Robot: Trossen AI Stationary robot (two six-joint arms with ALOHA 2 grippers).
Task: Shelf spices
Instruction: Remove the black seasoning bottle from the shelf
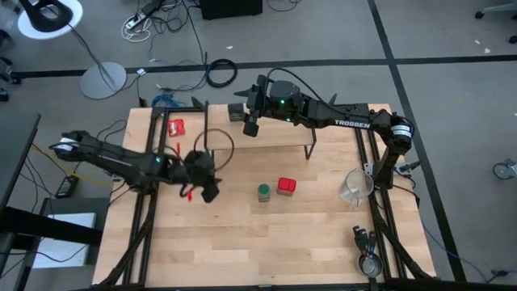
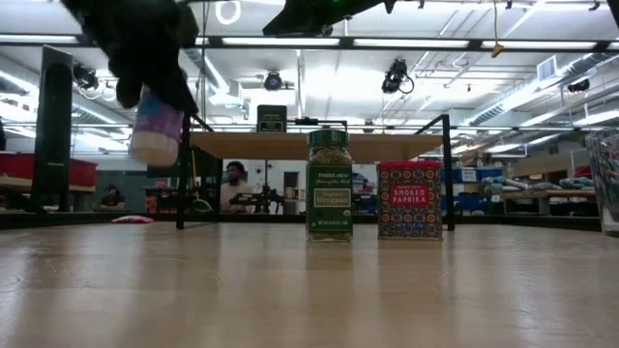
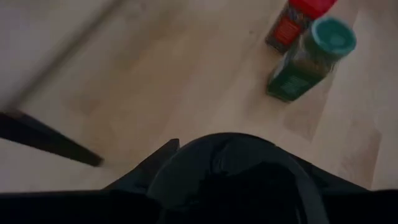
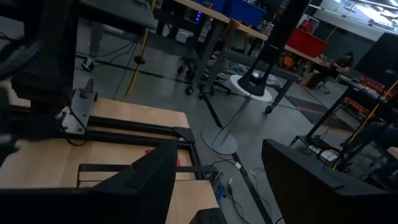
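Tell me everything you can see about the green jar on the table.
The green jar is a small clear container of dark green flakes with a green cap and a green label. It stands upright on the wooden tabletop, in front of the shelf, close beside the red square tin without clearly touching it. No hand touches it.

At your table's (image 1: 242, 242) ten o'clock lies a red-and-white packet (image 1: 176, 127). At three o'clock stands a clear glass pitcher (image 1: 355, 187), and at five o'clock, metal measuring cups (image 1: 367, 260).

Two matte black arms, white "TROSSEN" lettering, seemingly green indicator lights.
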